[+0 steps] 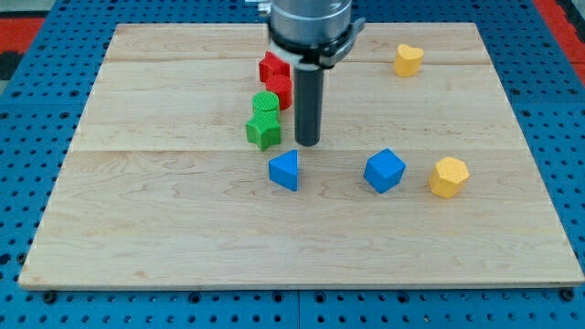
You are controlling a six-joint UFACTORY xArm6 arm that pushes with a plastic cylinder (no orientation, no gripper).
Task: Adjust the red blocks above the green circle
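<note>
Resting on the wooden board (164, 228), my tip (307, 144) is a bare rod end that grips nothing, just right of the green star (263, 132). Two red blocks (274, 77), shapes unclear, sit above the green circle (266, 102), only the lower one touching it. Below my tip lies a blue triangle (284, 170); rightward, a blue cube (384, 171) and yellow hexagon (449, 176). A yellow heart (408, 59) sits top right.

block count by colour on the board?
Red: 2, red star-like block and a red block of unclear shape below it
Green: 2, green circle and green star
Blue: 2, blue wedge-like block and blue cube
Yellow: 2, yellow heart and yellow hexagon
Total: 8
My tip sits just right of the green star.
</note>
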